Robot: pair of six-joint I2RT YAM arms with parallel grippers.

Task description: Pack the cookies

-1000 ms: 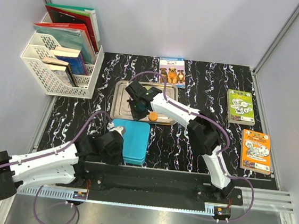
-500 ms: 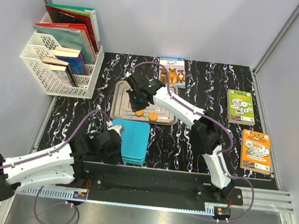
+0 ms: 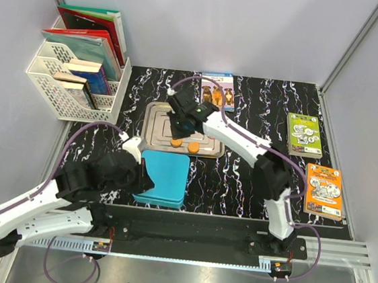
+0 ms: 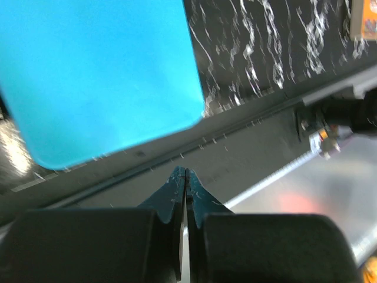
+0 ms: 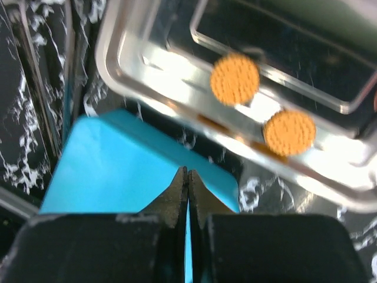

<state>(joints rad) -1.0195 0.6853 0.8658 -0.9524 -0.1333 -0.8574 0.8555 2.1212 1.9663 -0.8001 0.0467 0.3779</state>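
Note:
Two orange cookies (image 3: pixel 175 142) (image 3: pixel 192 146) lie near the front rim of a steel tray (image 3: pixel 152 121). They also show in the right wrist view (image 5: pixel 235 79) (image 5: pixel 289 132). My right gripper (image 3: pixel 181 124) hovers over the tray just behind them, shut and empty (image 5: pixel 187 172). A blue box (image 3: pixel 165 177) lies in front of the tray and also shows in the left wrist view (image 4: pixel 100 76). My left gripper (image 3: pixel 132 169) is at the box's left edge, shut and empty (image 4: pixel 185 173). Part of a pink cookie also shows on the tray.
A white rack (image 3: pixel 74 79) with books stands at the back left. A dog book (image 3: pixel 218 89) lies behind the tray. A green book (image 3: pixel 304 135) and an orange book (image 3: pixel 323 190) lie at the right. A metal rail (image 3: pixel 233 237) runs along the near edge.
My right gripper has pulled back from the tray's front, uncovering a second orange cookie on the tray. My left arm has swung left and risen beside the blue box.

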